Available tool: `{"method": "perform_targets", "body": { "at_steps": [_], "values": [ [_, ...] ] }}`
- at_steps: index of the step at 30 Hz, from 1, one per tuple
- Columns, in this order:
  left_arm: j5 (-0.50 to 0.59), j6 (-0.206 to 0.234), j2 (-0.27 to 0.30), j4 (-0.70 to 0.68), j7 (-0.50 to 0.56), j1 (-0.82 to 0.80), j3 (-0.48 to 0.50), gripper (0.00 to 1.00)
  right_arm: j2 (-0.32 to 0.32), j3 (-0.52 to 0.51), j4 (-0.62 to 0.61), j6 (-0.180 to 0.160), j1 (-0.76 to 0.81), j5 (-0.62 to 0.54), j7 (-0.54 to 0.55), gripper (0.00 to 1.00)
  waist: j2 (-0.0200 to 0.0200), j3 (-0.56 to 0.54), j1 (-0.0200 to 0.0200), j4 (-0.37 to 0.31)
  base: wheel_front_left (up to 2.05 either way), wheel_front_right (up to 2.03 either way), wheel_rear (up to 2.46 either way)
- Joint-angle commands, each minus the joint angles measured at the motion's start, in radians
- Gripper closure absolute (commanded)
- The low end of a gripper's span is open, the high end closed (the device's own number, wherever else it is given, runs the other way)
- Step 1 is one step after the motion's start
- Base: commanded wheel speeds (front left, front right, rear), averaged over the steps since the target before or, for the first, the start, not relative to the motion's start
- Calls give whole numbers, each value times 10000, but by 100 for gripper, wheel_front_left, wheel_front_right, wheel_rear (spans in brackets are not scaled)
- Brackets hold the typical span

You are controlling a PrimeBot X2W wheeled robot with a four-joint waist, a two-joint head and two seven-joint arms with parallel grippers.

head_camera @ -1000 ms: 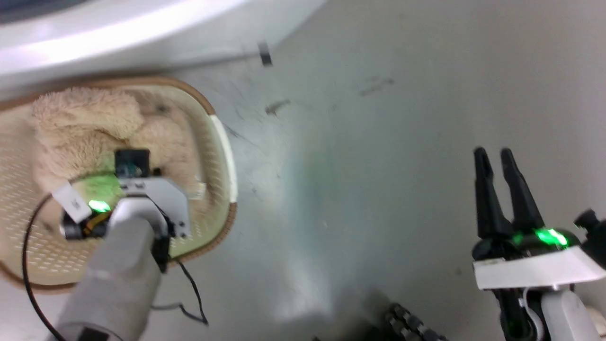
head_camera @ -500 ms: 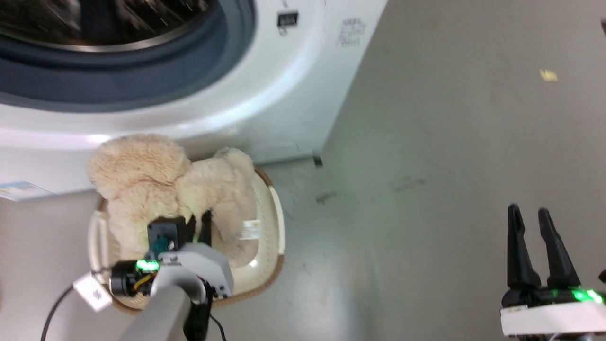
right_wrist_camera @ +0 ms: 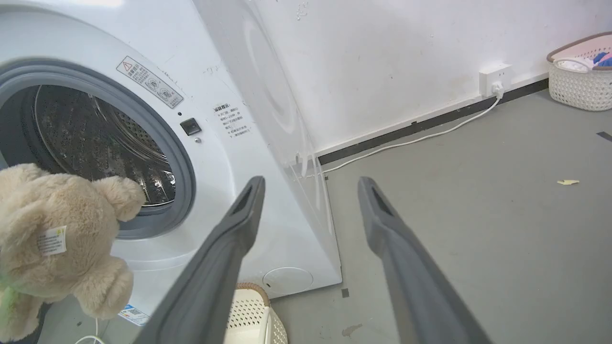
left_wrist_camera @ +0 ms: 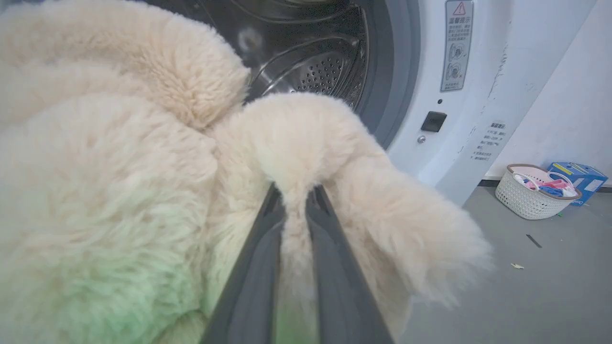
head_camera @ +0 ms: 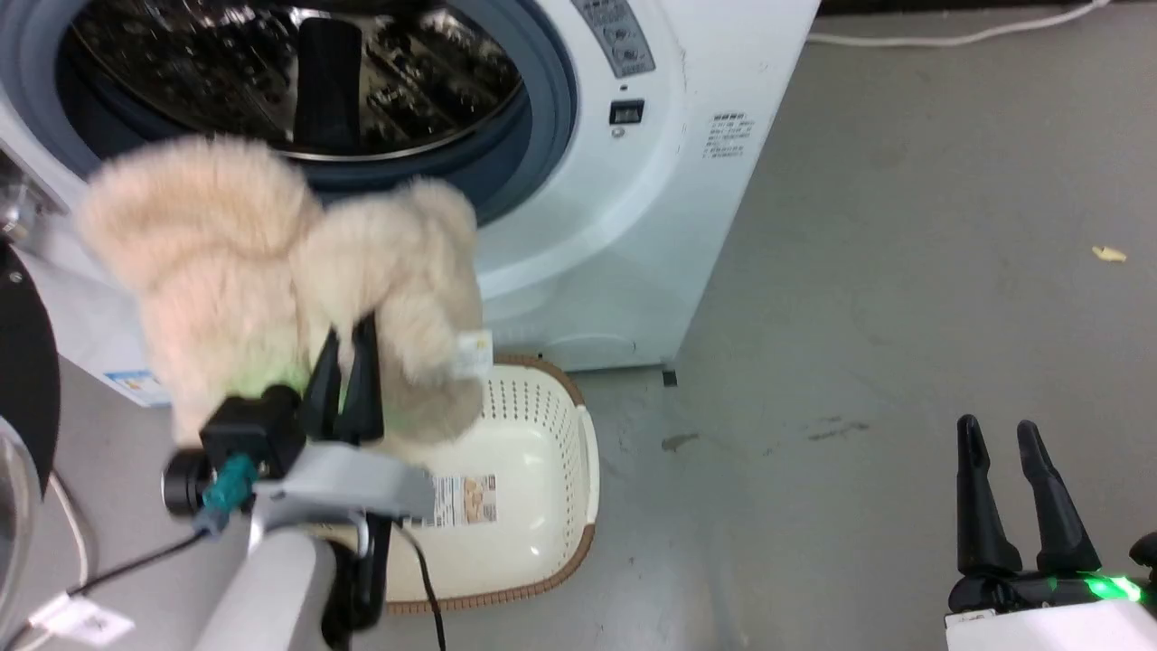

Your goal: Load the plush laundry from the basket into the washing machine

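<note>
On a scuffed grey floor (head_camera: 859,271), two dark-fingered grippers are at work: the right gripper (head_camera: 997,425) hangs low with its fingers spread apart and nothing between them, while the left gripper (head_camera: 348,339) is clamped on a fold of the single plush laundry (head_camera: 217,244) bundle, holding it in the air. The cream bundle, one small white tag showing, hangs above the basket (head_camera: 578,452), whose bare bottom shows a label sticker (head_camera: 465,500), and in front of the open porthole. Just behind the basket stands the one washing machine (head_camera: 633,208), its grey rubber ring framing a shiny steel drum (head_camera: 298,81). One yellowish scrap (head_camera: 1107,254) lies on the floor to the machine's right. Farther back, one white cable (right_wrist_camera: 430,134) runs along the skirting to a wall socket (right_wrist_camera: 495,79) on the white wall (right_wrist_camera: 382,57), where a second basket (left_wrist_camera: 530,198) of coloured items sits beside one blue box (left_wrist_camera: 581,174).
</note>
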Motion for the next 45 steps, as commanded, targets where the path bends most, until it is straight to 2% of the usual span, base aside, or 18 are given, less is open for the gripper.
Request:
{"method": "perform_targets", "body": {
  "at_steps": [1, 11, 14, 15, 21, 27, 33, 45],
  "values": [
    [165, -99, 66, -237, -55, -468, 8, 100, -49, 20, -55, 8, -16, 9, -40, 0, 0, 371, 2, -83, 0, 0, 0],
    [828, -114, 512, -192, 1266, -3700, -128, 100, -325, 134, 29, 8, -948, 592, -40, 0, 0, 2134, 2, -677, 0, 0, 0],
    [767, -118, 756, 346, 1800, -5344, 230, 100, -384, 266, 86, 8, -1339, 859, -40, 0, 0, 3001, 2, -1043, 0, 0, 0],
    [767, -118, 756, 346, 1800, -5344, 230, 100, -384, 266, 86, 8, -1339, 859, -40, 0, 0, 3001, 2, -1043, 0, 0, 0],
    [936, -17, 909, 1656, 2536, -8062, 415, 100, -565, 398, 204, 8, -1908, 1200, -40, 0, 0, 4149, 2, -1385, 0, 0, 0],
    [1300, 33, 1295, 3237, 2413, -10501, 550, 100, -499, 598, 367, 8, -2353, 1474, -40, 0, 0, 4669, 2, -1729, 0, 0, 0],
    [1502, 185, 1371, 4444, 2099, -12175, 586, 100, -464, 1060, 381, 8, -2533, 1651, -40, 0, 0, 5136, 2, -1935, 0, 0, 0],
    [1625, 293, 1535, 6437, 1723, -13164, 481, 100, -523, 1361, 311, 8, -2782, 1950, -40, 0, 0, 5934, 2, -2155, 0, 0, 0]
  ]
}}
